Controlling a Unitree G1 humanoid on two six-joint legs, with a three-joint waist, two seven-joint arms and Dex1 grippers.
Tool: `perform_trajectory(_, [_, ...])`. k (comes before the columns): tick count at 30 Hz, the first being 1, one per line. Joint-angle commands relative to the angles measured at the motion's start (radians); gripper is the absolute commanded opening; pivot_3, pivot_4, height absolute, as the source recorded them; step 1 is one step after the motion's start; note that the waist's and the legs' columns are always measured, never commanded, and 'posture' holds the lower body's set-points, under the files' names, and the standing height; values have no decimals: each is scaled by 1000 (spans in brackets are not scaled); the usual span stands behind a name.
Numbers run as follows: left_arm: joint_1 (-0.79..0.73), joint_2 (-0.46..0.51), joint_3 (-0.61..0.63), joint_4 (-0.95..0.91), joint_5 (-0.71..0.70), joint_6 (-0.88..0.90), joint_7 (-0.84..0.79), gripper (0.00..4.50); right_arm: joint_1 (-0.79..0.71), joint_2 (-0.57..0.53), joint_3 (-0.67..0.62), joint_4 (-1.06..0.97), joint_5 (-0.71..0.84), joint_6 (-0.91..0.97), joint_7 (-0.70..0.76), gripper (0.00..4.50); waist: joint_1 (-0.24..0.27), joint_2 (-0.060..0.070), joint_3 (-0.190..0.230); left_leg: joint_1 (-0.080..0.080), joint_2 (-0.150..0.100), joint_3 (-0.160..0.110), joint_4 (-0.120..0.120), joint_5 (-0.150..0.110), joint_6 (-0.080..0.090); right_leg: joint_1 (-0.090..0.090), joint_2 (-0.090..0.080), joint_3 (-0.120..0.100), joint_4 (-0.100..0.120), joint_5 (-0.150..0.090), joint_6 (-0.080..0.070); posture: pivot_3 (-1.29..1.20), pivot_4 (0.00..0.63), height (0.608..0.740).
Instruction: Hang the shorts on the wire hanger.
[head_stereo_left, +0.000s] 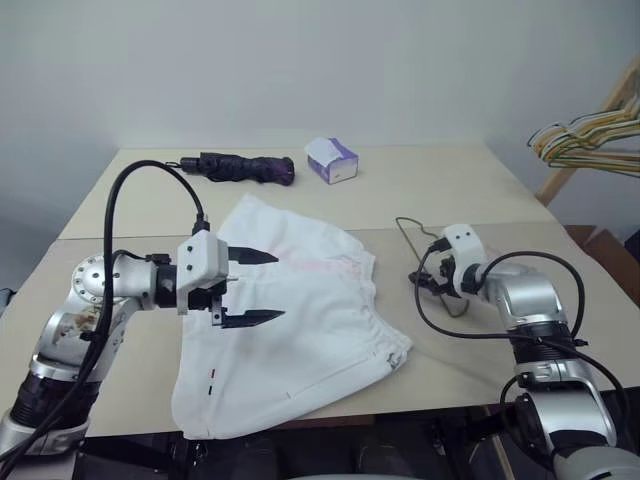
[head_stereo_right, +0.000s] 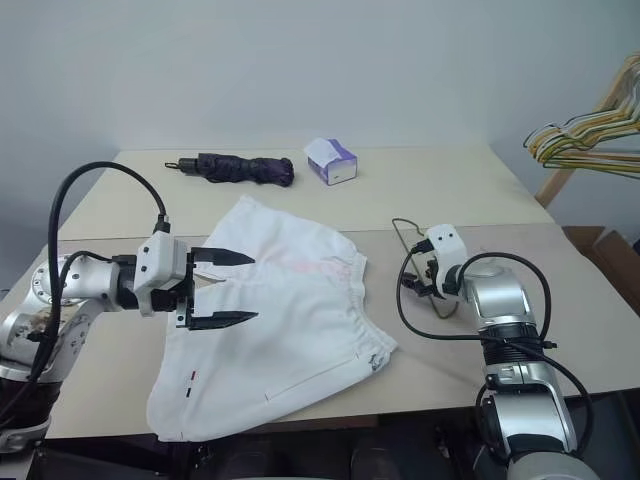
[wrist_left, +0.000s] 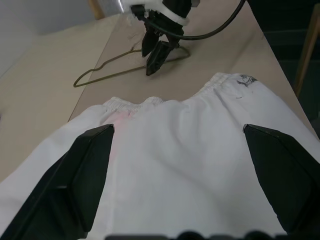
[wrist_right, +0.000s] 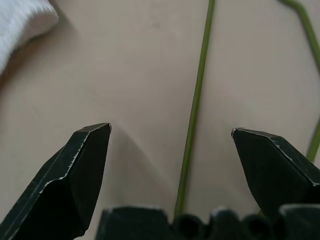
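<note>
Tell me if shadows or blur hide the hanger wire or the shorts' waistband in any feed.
Right wrist view: wire hanger close but traceable, running between the open right hand fingers. Left wrist view: shorts evenly lit, waistband and pink smudge clear beyond the open left hand. Head views: soft light, faint shadows on the table.

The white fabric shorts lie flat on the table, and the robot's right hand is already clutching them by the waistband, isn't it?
Not quite. The white fabric shorts do lie flat on the beige table, but the right hand is open and holds nothing. In the right wrist view its black fingers straddle the thin olive-green wire hanger, beside the shorts.
</note>
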Motion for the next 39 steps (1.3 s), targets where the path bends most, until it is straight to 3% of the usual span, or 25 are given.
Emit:
perform_trajectory(1, [-24,-12,-9,-34,-9,0,15,4467,-36,-9,-23,40,28,27,13,4500,-7,0,0,0,0,0,0,0,0,0,0,0,0,0,0,-11,0,740])
perform_trajectory(5, [-48,-49,-25,-26,-4,-4,43,4500,-32,-24,19,62,-1,35,12,3599,-13,0,0,2,0,-1,0,0,0,3,0,0,0,0,0,-15,0,740])
perform_trajectory(15, [-66,-103,-64,-31,9,24,115,4500,10,-18,99,23,-51,37,-5,37,-16,-1,-2,4,0,-2,0,0,0,4,1,0,0,0,0,-18,0,740])
perform_trajectory(21, [-96,-249,-47,11,-65,278,340,4500,27,22,34,-79,-52,11,-120,37,-16,-7,-8,5,1,-4,0,0,0,5,1,0,0,0,0,-27,0,740])
perform_trajectory(28, [-166,-595,161,113,-416,650,676,4500,181,15,-4,-542,-25,-105,-147,37,-15,-5,-7,-3,-1,-13,1,0,0,-2,-1,0,2,0,2,-52,0,740])
perform_trajectory(32, [-199,-757,287,172,-611,691,835,4500,262,52,-8,-753,31,-155,-132,37,-16,-5,-7,-3,-1,-14,1,0,0,-2,0,0,2,0,2,-75,0,740])
perform_trajectory(39, [-259,-849,349,242,-698,649,985,4500,337,88,76,-878,15,-279,-145,37,-18,-6,-7,0,-2,-15,1,0,-1,2,0,0,-1,0,2,-98,0,740])
